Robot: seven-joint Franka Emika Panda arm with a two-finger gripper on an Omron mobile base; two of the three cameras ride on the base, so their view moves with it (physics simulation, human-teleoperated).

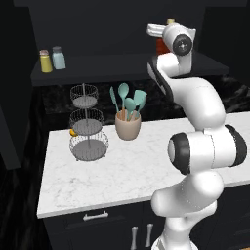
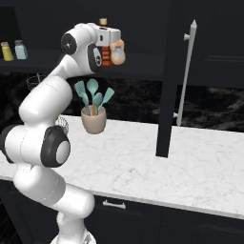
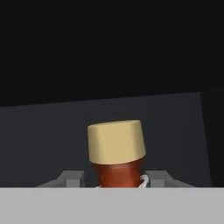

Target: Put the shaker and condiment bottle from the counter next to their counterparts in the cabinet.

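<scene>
My gripper (image 3: 116, 180) is raised to the cabinet shelf (image 1: 107, 66) and is shut on the condiment bottle (image 3: 117, 173), a dark red bottle with a yellowish cap. Grey fingers (image 3: 70, 178) flank its neck. From the base views the bottle (image 1: 160, 47) (image 2: 106, 57) stands upright behind the white hand at the right part of the shelf. A pale orange rounded shape (image 2: 118, 54) sits just right of it. At the shelf's left end, the teal shaker (image 1: 58, 57) (image 2: 20, 49) stands beside the yellow shaker (image 1: 46, 61) (image 2: 6, 51).
On the white marble counter (image 1: 122, 171) stand a beige holder with teal utensils (image 1: 128, 124) (image 2: 93, 119) and a three-tier wire basket (image 1: 88, 129). An open dark cabinet door with a long silver handle (image 2: 187, 71) hangs right of the hand.
</scene>
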